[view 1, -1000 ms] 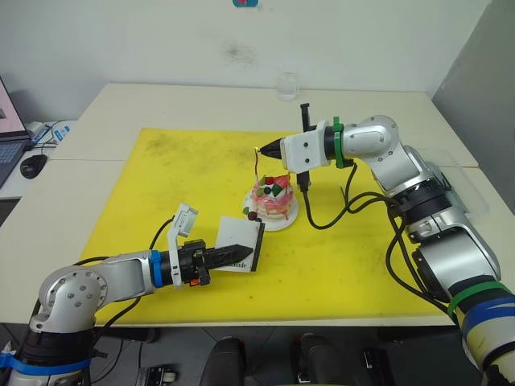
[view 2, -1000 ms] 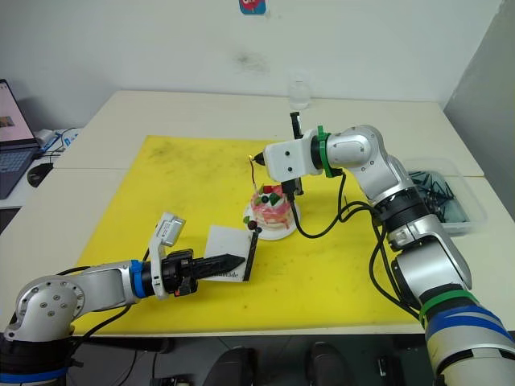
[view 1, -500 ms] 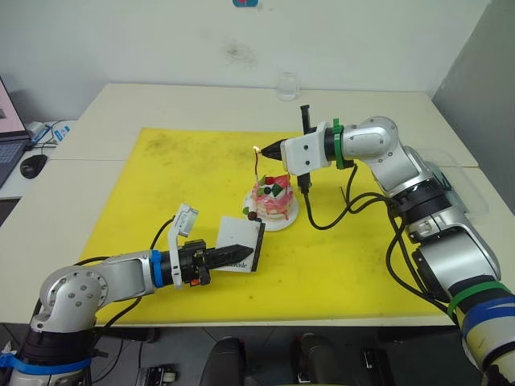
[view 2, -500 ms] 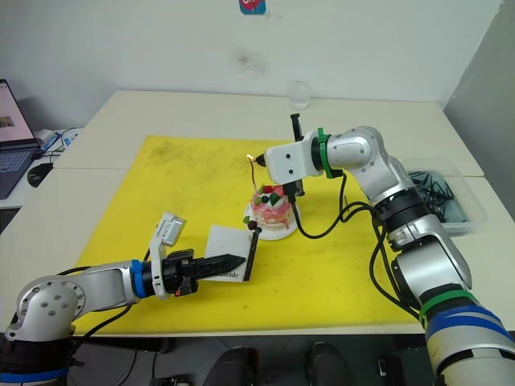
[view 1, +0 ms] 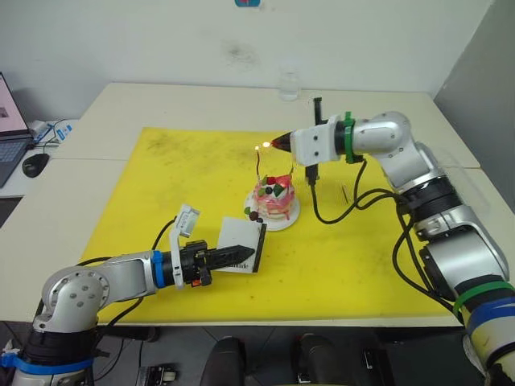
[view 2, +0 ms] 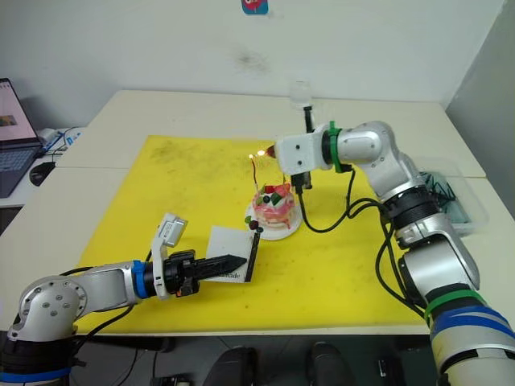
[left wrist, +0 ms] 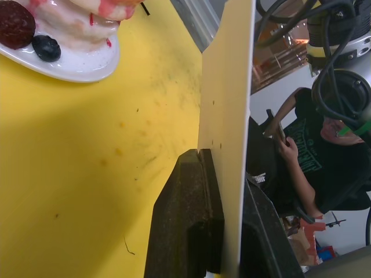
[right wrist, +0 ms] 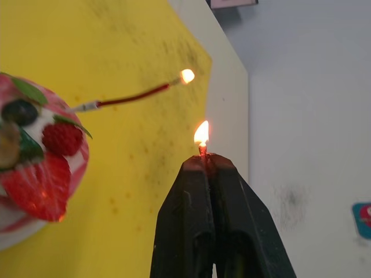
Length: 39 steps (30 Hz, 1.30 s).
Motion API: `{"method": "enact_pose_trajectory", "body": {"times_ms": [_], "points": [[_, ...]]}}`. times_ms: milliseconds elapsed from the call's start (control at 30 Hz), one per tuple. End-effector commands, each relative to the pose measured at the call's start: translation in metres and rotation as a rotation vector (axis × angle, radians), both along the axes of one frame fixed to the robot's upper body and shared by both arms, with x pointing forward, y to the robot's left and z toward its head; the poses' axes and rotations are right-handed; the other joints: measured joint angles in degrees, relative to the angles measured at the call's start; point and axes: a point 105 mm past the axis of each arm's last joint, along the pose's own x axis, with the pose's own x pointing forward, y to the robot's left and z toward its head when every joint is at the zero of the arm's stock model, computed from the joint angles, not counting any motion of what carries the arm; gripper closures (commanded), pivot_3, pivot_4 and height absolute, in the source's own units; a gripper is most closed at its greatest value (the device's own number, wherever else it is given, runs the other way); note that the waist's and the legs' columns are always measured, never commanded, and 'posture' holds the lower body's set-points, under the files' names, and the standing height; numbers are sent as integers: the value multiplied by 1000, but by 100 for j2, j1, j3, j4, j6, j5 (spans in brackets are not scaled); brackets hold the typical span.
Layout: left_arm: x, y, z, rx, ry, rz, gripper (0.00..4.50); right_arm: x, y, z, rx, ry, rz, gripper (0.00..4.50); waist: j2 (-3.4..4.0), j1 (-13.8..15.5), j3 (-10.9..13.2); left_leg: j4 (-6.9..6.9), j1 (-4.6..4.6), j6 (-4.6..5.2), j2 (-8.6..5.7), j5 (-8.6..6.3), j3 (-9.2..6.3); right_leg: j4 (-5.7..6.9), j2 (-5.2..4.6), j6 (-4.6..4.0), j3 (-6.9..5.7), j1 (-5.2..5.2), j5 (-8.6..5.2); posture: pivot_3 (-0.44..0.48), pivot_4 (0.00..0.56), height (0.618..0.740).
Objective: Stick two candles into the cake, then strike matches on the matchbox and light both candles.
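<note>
The cake sits on its small white plate mid-mat. Two thin candles stand in it, the left one reddish and leaning, with a small flame at its tip. My right gripper hovers just right of that flame, apart from it, shut on a burning match whose stub barely clears the fingertips. My left gripper is low over the mat in front of the cake, shut on the white matchbox, which stands on edge with its black strip along its right end.
The yellow mat covers the middle of the pale table. A clear glass stands at the back. A laptop and mouse lie far left, a clear bin far right. A person sits on the near side of the table.
My right gripper has drawn back to the right, away from the left candle's tip, with the match still burning. The left candle now burns on its own. The left arm has not moved.
</note>
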Motion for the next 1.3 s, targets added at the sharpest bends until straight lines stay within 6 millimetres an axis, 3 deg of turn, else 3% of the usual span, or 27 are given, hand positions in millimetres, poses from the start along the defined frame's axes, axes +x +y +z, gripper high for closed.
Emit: {"method": "enact_pose_trajectory", "body": {"times_ms": [33, 133, 200, 400, 567, 767, 1033, 1133, 1300], "points": [[-3, -8, 8, -19, -35, -29, 4500, -2, -26, 31, 106, -49, -77, 4480, 0, 3, 0, 0, 0, 0, 0, 0, 0, -1, -1, -1, 0, 0, 1, 0, 150, 740], [-5, -12, 7, -26, -35, -31, 4500, -5, -52, 33, 175, -17, -171, 4480, 0, -2, 0, -2, 0, 0, 0, 0, 1, -1, -1, -1, 0, 0, 0, 0, 150, 740], [-7, -15, 6, -27, -37, -32, 4500, -8, -84, 32, 283, 29, -293, 4480, 0, 13, 0, -4, 0, 0, 1, 0, 0, -1, 0, 1, 0, 0, -1, 0, 150, 740], [-5, -25, 1, -22, -53, -13, 4500, -34, -185, 7, 660, 118, -753, 4480, 4, 127, 1, -3, -3, -1, -3, -1, 4, -1, -7, 6, 2, 0, -4, 0, 150, 740], [-2, -31, 1, -20, -65, -12, 4500, -49, -232, -21, 860, 150, -1016, 4480, 15, 61, -1, -1, 8, 0, -2, 0, 7, 5, 2, 16, 8, 1, -2, 0, 150, 740], [2, -38, -1, -28, -73, -7, 4500, -51, -267, -51, 1007, 250, -1218, 4480, 18, 12, -2, 4, 5, 1, -8, 1, 10, 3, 6, 22, 14, 3, 2, 0, 150, 740], [3, -41, -2, -39, -83, 16, 4500, -38, -287, -69, 1076, 291, -1335, 4480, 18, -7, -1, 1, 1, 2, -12, 0, 11, -4, 18, 22, 14, 1, 0, 0, 150, 740], [3, -42, -3, -41, -84, 20, 4500, -33, -292, -71, 1116, 283, -1356, 3862, 18, -9, -1, 1, 1, 2, -12, 0, 10, -3, 23, 22, 13, 1, 0, 0, 150, 740], [5, -43, -2, -41, -87, 23, 4500, -29, -294, -67, 1162, 246, -1348, 2064, 18, -11, -1, 1, 0, 2, -11, 0, 10, -3, 24, 22, 14, 1, 1, 0, 150, 740]]}}
